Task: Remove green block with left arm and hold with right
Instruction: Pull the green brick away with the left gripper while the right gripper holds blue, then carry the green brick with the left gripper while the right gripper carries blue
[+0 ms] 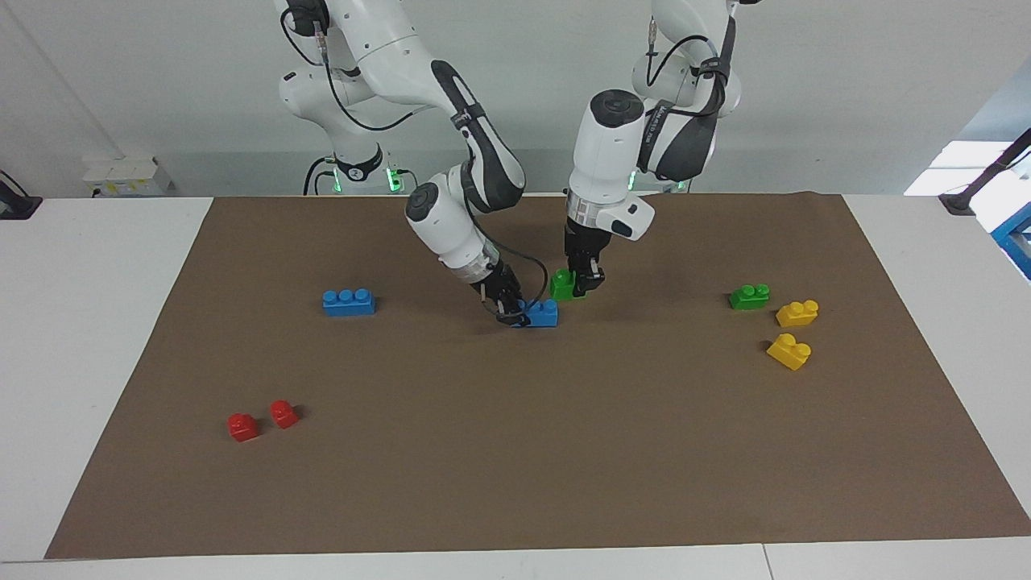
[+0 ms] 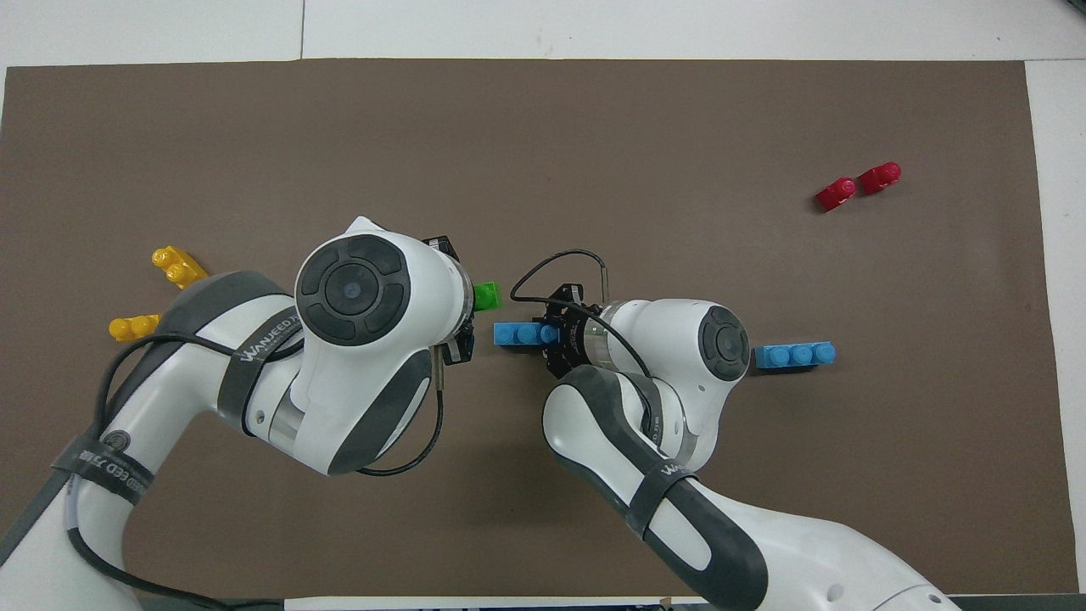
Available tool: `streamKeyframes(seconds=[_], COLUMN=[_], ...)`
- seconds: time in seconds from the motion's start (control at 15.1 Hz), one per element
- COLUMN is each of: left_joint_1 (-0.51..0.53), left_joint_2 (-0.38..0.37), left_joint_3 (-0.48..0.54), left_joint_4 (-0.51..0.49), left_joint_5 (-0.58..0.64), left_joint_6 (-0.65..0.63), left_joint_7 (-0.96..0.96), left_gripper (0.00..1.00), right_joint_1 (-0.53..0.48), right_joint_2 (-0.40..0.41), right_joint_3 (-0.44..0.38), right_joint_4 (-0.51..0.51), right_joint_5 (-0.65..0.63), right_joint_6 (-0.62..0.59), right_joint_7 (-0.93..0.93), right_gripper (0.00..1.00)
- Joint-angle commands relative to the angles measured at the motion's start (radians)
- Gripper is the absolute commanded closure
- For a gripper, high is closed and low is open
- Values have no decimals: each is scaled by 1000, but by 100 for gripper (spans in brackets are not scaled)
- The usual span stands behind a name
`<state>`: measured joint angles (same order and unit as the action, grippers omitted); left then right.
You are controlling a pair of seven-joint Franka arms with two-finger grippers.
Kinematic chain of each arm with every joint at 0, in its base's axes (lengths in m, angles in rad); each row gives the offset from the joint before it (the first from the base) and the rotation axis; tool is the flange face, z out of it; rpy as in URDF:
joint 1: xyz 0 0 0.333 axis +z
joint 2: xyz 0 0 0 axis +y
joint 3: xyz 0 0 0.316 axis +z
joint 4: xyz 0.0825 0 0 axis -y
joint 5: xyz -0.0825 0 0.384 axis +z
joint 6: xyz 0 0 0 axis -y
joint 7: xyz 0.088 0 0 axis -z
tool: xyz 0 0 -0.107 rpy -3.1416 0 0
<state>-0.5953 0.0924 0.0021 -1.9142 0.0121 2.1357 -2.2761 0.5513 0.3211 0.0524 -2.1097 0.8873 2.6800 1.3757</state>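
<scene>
The facing view shows what the overhead view hides: the left gripper [image 1: 585, 280] is clenched on the green block [image 1: 563, 284], held well clear of the brown mat [image 1: 515, 451], while the right gripper [image 1: 509, 310] is clamped on one end of a blue three-stud brick [image 1: 542, 313] that rests on the mat near the middle. From overhead, the left arm's bulky wrist covers its own fingers, so only one end of the green block [image 2: 487, 295] peeks out beside it, just farther from the robots than the held blue brick [image 2: 519, 334]; the right gripper [image 2: 556, 333] shows there as a dark clamp at that brick's end. Toward the right arm's end of the table lie a second blue brick [image 1: 348, 302] and two small red bricks [image 1: 262, 420], the red pair farther from the robots. Toward the left arm's end sit another green brick [image 1: 749, 296] and two yellow bricks [image 1: 794, 332], close together; overhead, the left arm partly covers them and hides the green one.
</scene>
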Motion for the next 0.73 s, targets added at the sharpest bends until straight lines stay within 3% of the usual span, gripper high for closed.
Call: streamKeyframes(seconds=[0.0,0.27,0.66], left_joint_1=[23,58,149], left_joint_2=[-13,-19,-34], left_joint_3=[-1,-1,-1], left_joint_4=[17,7,-17], left_joint_5=[11,11,9], left_joint_6=[-52,-68,-128], left_joint_7=[46,195,783], left_gripper=[100,100,100], right_joint_1=[-127,-319,-545], right_joint_2=[-77,-94,-100], right_joint_3=[-2,3,1], right_joint_4=[34,132,123], right_joint_5=[-14,-169,-240], right_joint_6=[-199,-434,-571], right_joint_7=[-93,-156,-256], right_gripper=[100,100,100])
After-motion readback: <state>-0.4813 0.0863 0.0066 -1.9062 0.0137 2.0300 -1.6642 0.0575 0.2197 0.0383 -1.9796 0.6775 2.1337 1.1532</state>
